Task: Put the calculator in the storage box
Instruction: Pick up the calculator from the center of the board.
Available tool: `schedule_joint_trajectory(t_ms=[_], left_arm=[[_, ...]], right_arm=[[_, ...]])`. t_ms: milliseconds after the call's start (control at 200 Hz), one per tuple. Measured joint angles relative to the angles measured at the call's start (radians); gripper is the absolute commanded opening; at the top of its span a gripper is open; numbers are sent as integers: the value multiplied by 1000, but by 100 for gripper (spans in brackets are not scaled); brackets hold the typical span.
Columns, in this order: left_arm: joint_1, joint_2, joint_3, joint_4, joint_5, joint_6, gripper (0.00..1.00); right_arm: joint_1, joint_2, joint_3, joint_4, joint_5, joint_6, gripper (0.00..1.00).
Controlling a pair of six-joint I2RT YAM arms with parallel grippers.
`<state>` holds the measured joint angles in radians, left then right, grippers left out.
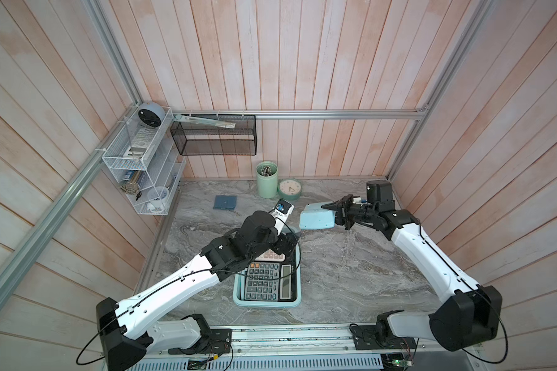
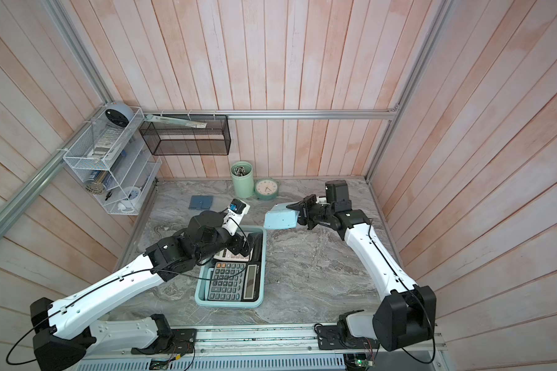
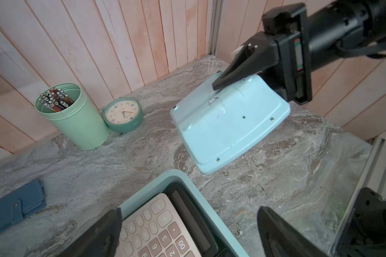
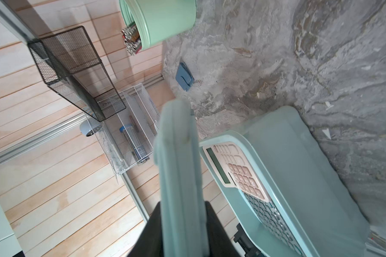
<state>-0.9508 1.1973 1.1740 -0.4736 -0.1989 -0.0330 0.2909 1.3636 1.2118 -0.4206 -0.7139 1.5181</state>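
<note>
Our right gripper (image 1: 328,210) pinched the blue calculator (image 1: 315,220) just past the storage box's (image 1: 266,303) far end; left gripper (image 3: 188,210) stood open.

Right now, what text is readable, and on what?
"3": key on the pale pink plastic calculator
"6": same keypad
"00": same keypad
"+": same keypad
"=": same keypad
Round green alarm clock: dial numerals too blurred.
Black plastic calculator: keys and label too small.

Pale pinkish plank walls (image 1: 303,64) close three sides, with silver metal rails (image 1: 335,114) running along them, around a grey marbled tabletop (image 1: 351,273) in soft, even light.
</note>
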Motion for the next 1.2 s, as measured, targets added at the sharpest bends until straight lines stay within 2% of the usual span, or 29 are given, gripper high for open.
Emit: schedule_joint_trajectory(t_ms=[130, 300, 585, 955, 1035, 1200], left_arm=[[-82, 5, -14, -1, -72, 80, 100], [-116, 12, -33, 10, -190, 152, 99], [-148, 64, -34, 69, -402, 251, 84], [-171, 157, -34, 142, -531, 351, 61], [-174, 167, -34, 153, -552, 369, 52], [-180, 170, -32, 185, -597, 413, 21]], right_arm=[[50, 44, 95, -54, 11, 29, 0], [82, 51, 171, -88, 26, 46, 0], [129, 65, 176, -111, 43, 61, 0], [189, 94, 176, -107, 54, 77, 0], [194, 98, 176, -106, 65, 82, 0], [201, 98, 175, -99, 75, 94, 0]])
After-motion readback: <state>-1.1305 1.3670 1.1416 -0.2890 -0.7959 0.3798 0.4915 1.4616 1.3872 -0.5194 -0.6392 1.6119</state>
